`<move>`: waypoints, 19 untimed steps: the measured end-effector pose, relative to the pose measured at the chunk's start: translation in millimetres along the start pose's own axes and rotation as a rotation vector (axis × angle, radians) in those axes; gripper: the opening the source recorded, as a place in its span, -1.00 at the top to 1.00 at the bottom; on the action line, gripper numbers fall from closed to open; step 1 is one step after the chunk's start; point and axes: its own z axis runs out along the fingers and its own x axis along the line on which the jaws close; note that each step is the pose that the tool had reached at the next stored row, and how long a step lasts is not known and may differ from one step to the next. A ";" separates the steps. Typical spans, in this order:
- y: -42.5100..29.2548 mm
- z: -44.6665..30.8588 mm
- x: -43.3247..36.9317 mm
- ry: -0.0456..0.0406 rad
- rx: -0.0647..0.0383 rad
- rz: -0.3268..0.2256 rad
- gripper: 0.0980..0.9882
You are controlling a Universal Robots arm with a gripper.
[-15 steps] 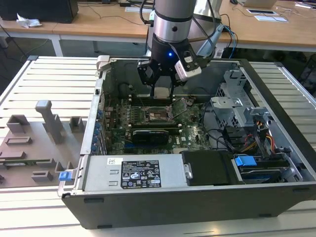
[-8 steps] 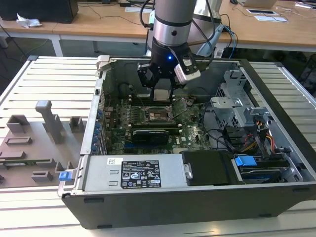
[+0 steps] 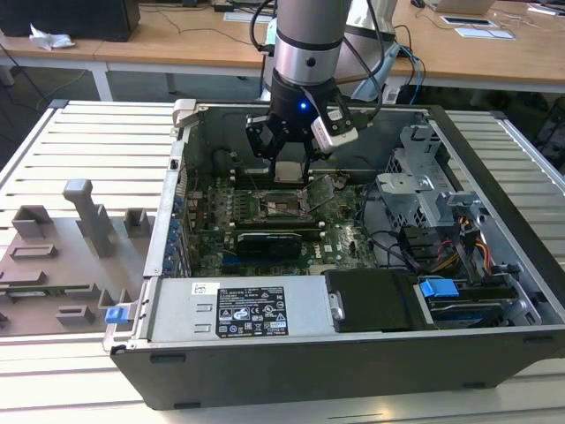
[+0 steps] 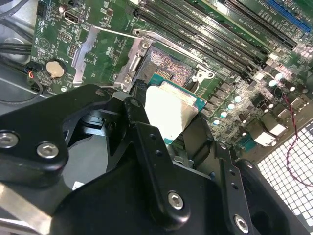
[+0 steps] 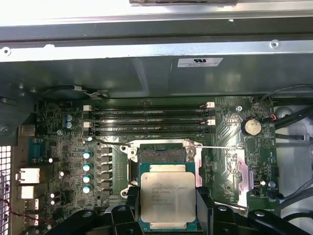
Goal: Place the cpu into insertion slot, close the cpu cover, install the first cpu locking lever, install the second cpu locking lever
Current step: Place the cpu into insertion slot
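I've got the cpu (image 5: 167,198) clamped in the gripper (image 3: 290,168), hovering over the bare slot (image 5: 163,154); nothing seated, closed or latched yet.

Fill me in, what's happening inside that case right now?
The arm's end effector is gripping the cpu by its edges and holding it inside the open computer case, just above the motherboard. The cpu sits close to the insertion slot but is not seated in it, and the slot's contact field is bare. The cpu cover is swung open to the side, so nothing is closed or locked yet.
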 end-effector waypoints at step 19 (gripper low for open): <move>-0.1 0.8 0.0 -0.0244 -0.005 0.276 0.00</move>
